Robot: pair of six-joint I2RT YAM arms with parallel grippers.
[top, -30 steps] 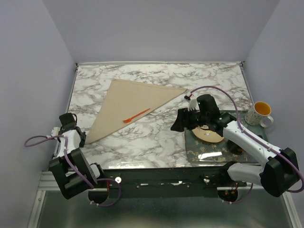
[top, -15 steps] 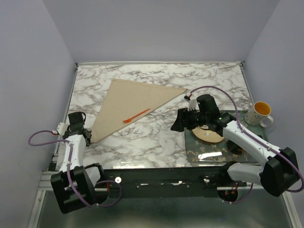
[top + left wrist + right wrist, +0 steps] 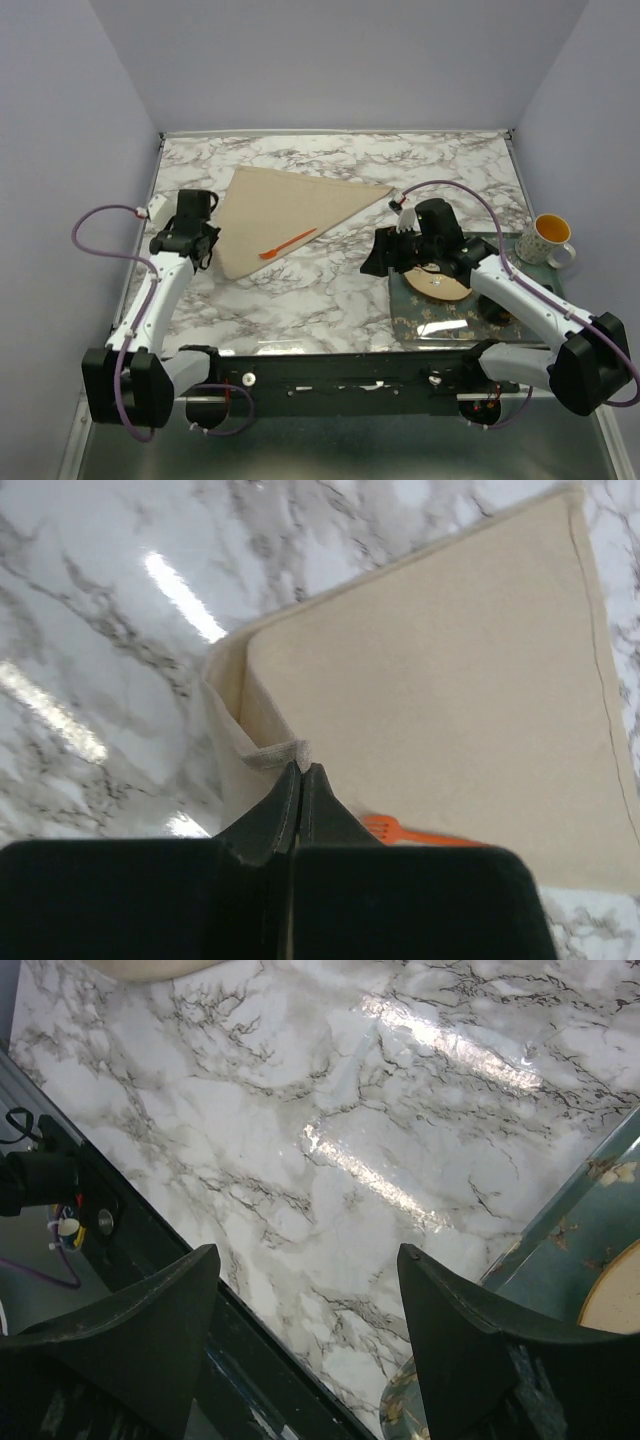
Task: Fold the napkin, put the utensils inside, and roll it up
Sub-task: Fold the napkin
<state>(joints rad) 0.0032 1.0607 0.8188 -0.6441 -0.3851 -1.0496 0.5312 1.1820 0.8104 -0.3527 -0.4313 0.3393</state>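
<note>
The tan napkin (image 3: 290, 205) lies folded in a triangle on the marble table, its near left corner lifted and turned back. My left gripper (image 3: 208, 243) is shut on that corner's hem, seen pinched at the fingertips in the left wrist view (image 3: 302, 767), with the napkin (image 3: 450, 680) spread beyond it. The orange utensil (image 3: 288, 243), a small fork, lies on the napkin's near edge; its head also shows in the left wrist view (image 3: 400, 830). My right gripper (image 3: 385, 255) is open and empty, hovering over bare marble left of the plate (image 3: 310, 1260).
A round tan plate (image 3: 435, 282) sits on a green patterned placemat (image 3: 440, 318) at the right front. A white and yellow mug (image 3: 545, 238) stands at the far right edge. The table's front rail (image 3: 120, 1250) runs in front of the right gripper.
My left gripper has moved away from the front left edge towards the napkin's middle, carrying the napkin's near corner with it and turning it back. The right arm has not moved.
</note>
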